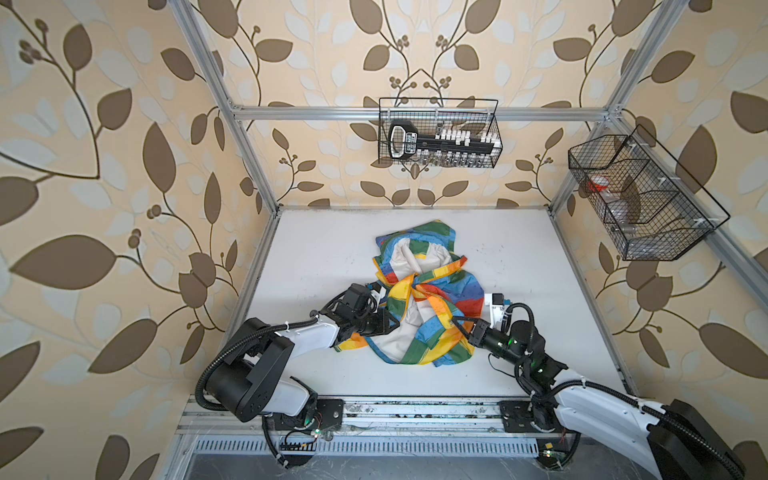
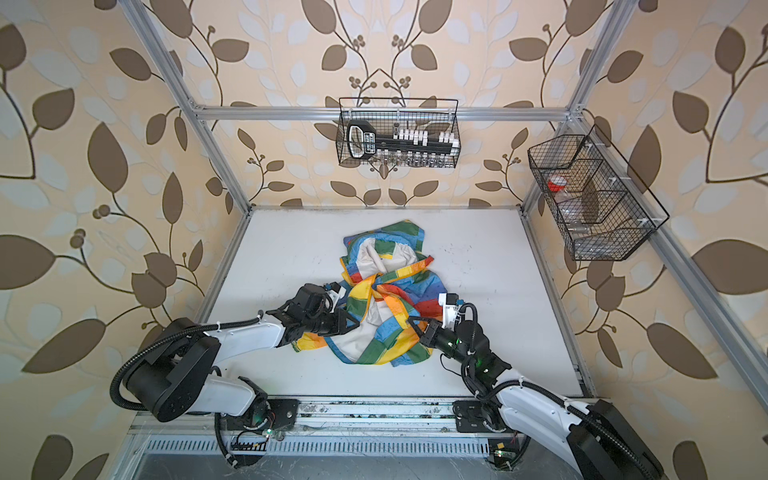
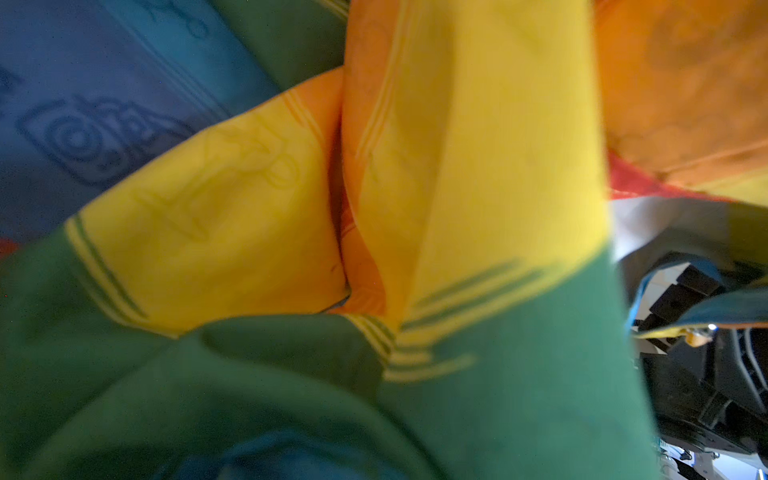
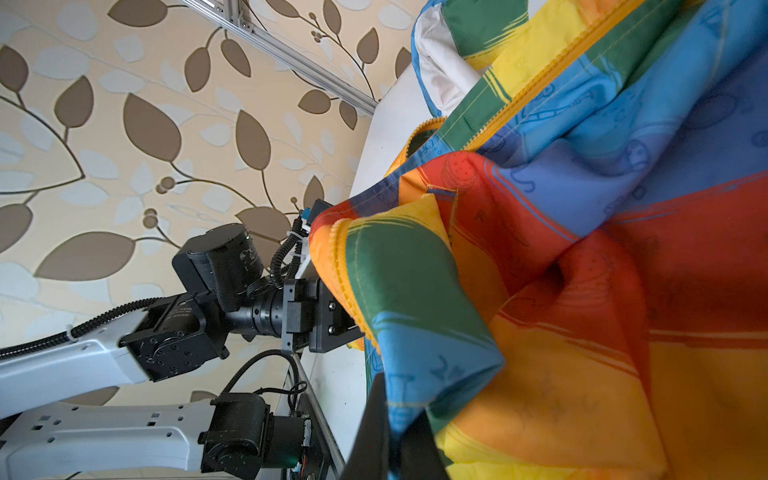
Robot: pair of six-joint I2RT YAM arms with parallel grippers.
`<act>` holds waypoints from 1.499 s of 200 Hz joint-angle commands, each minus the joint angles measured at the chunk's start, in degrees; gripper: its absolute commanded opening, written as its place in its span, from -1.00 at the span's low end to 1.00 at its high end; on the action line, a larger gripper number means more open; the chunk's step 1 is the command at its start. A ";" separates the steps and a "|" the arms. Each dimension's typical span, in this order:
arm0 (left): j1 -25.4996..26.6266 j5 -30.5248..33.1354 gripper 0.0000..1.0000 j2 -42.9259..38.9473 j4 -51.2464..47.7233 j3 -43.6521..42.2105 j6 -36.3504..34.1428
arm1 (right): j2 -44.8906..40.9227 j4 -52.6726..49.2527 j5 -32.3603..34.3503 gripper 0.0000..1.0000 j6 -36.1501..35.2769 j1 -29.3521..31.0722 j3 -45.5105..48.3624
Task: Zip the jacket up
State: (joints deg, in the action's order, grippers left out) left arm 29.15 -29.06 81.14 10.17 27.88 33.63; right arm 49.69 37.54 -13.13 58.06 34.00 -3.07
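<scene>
The jacket (image 1: 419, 291) (image 2: 390, 291) lies crumpled mid-table in both top views, rainbow blocks outside and off-white lining showing. My left gripper (image 1: 392, 323) (image 2: 353, 323) presses into its left side. Its fingers are buried in fabric, which fills the left wrist view with yellow and green panels (image 3: 457, 166). In the right wrist view a toothed zipper edge (image 4: 343, 257) runs down to the left gripper's black base (image 4: 320, 311). My right gripper (image 1: 456, 321) (image 4: 390, 436) is shut on a blue fold at the jacket's right side. Another orange-yellow zipper edge (image 4: 536, 83) crosses the lifted cloth.
The white table (image 1: 324, 257) is bounded by aluminium posts. A wire basket (image 1: 438, 133) with a black tool hangs on the back rail. A second wire basket (image 1: 640, 195) hangs on the right rail. Both arm bases sit at the front edge.
</scene>
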 commanded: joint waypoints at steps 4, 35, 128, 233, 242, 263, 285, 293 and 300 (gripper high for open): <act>-0.26 2.18 -0.46 0.44 2.30 2.06 0.93 | 0.40 1.87 -0.58 -1.00 0.82 -0.18 -0.53; 0.92 5.28 -0.43 0.59 1.65 2.52 1.41 | 0.39 2.18 -0.61 -1.00 1.15 -0.29 -0.21; 4.73 8.23 -0.56 5.47 0.88 5.21 1.41 | -0.30 2.38 -0.59 -1.00 1.61 -0.49 0.48; 5.37 9.90 -0.92 8.86 -0.34 7.28 1.65 | -1.41 1.96 -0.54 -1.00 1.75 -0.73 0.88; 5.33 9.79 -0.94 8.70 -0.68 7.28 1.49 | -1.44 1.99 -0.67 -1.00 1.80 -0.86 0.85; 5.30 8.39 -0.99 8.33 0.05 6.96 1.27 | -1.57 1.97 -0.67 -1.00 1.74 -0.85 0.79; 5.37 7.19 -0.86 8.44 -0.12 7.19 0.67 | -1.52 1.85 -0.67 -1.00 1.71 -0.85 0.82; 5.37 6.96 -0.83 8.61 -0.43 7.24 0.37 | -1.53 1.92 -0.65 -1.00 1.78 -0.94 0.79; 5.33 6.91 -0.81 8.73 -0.55 7.32 0.15 | -1.57 1.86 -0.67 -1.00 1.79 -0.92 0.89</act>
State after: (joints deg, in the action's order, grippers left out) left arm 33.85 -20.75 89.41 10.55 33.58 35.75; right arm 48.71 38.72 -13.15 59.13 33.30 -3.03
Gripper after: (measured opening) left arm 0.079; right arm 0.048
